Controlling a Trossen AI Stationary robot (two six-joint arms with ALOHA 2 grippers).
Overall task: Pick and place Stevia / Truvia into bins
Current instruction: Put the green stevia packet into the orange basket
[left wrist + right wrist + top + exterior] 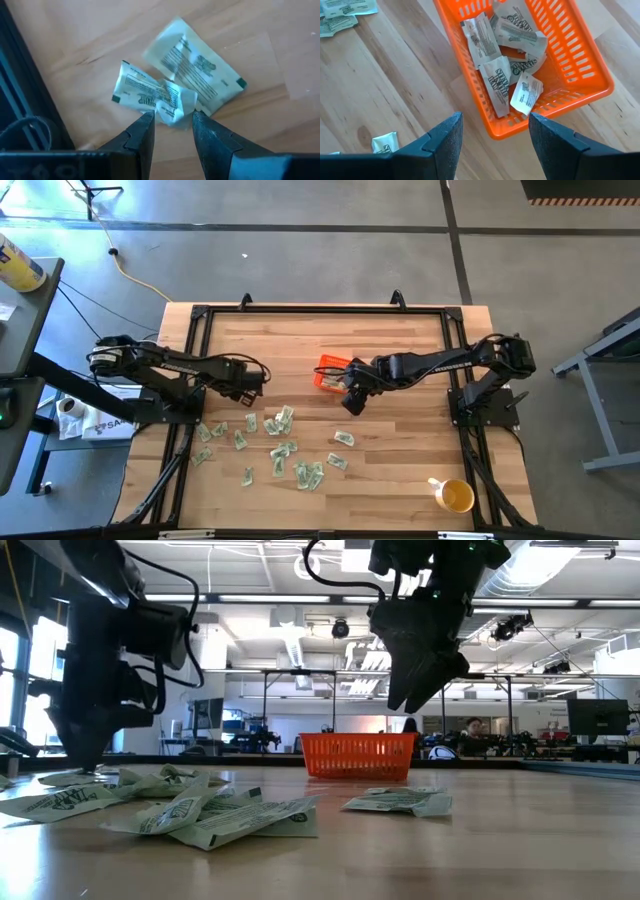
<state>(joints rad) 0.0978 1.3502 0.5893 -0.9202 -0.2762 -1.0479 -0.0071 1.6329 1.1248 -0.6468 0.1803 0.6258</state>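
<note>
Hovering empty and open, right fingers (492,135) overlook the bin (600,90); left fingers (172,127) straddle a crumpled sachet (172,102).

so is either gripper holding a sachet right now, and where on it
Neither holds one. The left gripper is open, its fingers straddling a crumpled sachet on the table without closing on it. The right gripper is open and empty beside the orange basket.

Robotics lab: concrete floor (330,250), workbenches with monitors (596,718).
</note>
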